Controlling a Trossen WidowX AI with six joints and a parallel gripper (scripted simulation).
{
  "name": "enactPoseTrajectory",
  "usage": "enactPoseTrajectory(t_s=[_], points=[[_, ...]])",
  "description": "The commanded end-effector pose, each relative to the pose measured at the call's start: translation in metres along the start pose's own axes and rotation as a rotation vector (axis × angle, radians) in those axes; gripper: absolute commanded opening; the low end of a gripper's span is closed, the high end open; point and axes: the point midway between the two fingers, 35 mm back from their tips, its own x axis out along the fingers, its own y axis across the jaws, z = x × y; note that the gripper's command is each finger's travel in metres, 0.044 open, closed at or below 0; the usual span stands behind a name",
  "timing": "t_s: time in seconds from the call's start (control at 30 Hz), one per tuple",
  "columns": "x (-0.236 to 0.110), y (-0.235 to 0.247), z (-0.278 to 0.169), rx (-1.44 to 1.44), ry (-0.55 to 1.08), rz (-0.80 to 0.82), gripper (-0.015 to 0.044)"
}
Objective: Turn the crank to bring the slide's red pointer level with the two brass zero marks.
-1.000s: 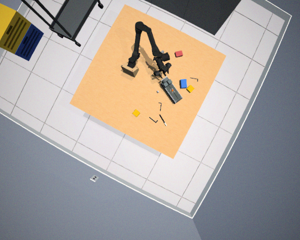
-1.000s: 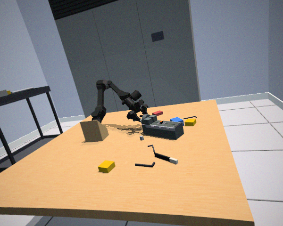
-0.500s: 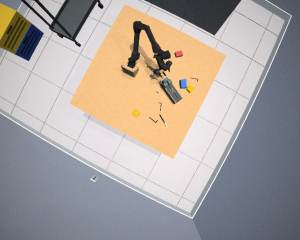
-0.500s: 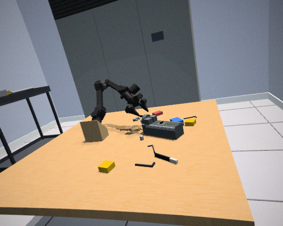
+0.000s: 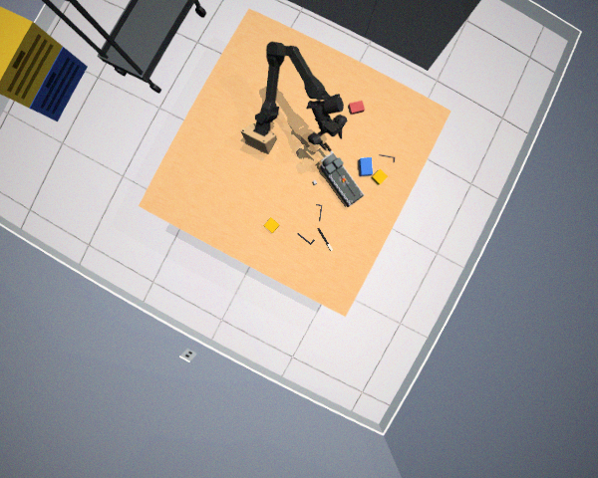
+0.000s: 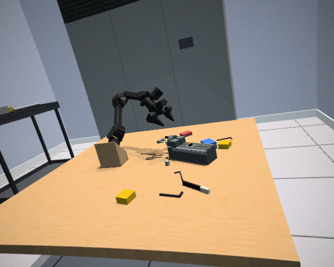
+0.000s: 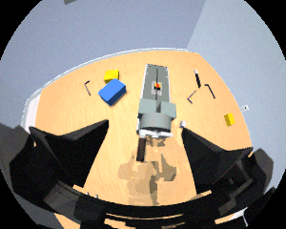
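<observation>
The machine [image 5: 347, 186] [image 6: 191, 152] [image 7: 154, 83] is a dark grey box lying on the wooden table [image 5: 227, 205] [image 6: 75, 224]. Its slide's red pointer [image 5: 342, 179] [image 6: 190, 143] [image 7: 157, 87] sits near the middle of the top; the brass marks are too small to make out. The crank housing [image 5: 332, 164] [image 6: 175, 141] [image 7: 157, 116] is at the end nearest the arm, with the crank handle [image 6: 161, 140] [image 7: 141, 151] sticking out of it. My gripper [image 5: 326, 137] [image 6: 167, 122] [image 7: 146, 128] is open and empty, raised above and behind the handle, clear of it.
A blue block [image 5: 365, 165] [image 6: 208, 141] [image 7: 112, 92] and a yellow block [image 5: 379, 176] [image 6: 224, 144] lie beside the machine, a red block [image 5: 356, 106] [image 6: 186, 133] behind it. A small grey cube [image 6: 167, 162], hex keys [image 6: 170, 194], a tool [image 6: 196, 186] and another yellow block [image 6: 126, 196] lie in front.
</observation>
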Motion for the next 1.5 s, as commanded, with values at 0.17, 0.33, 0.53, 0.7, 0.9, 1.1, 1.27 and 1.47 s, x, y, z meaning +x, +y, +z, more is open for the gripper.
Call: enactPoseTrajectory(t_s=[0.17, 0.33, 0.53, 0.7, 0.9, 1.1, 1.27, 1.47], points=[[0.025, -0.009, 0.031, -0.048, 0.030, 0.068, 0.0440], [0.041, -0.018, 0.050, -0.083, 0.038, 0.117, 0.0440], [0.059, -0.033, 0.071, -0.125, 0.040, 0.179, 0.0440], [0.073, -0.049, 0.087, -0.161, 0.037, 0.233, 0.0440], [0.083, -0.058, 0.091, -0.178, 0.033, 0.257, 0.0440], [0.116, -0.058, 0.060, -0.178, 0.033, 0.259, 0.0440], [0.122, -0.058, 0.052, -0.178, 0.033, 0.261, 0.0440], [0.122, -0.058, 0.052, -0.178, 0.033, 0.261, 0.0440]])
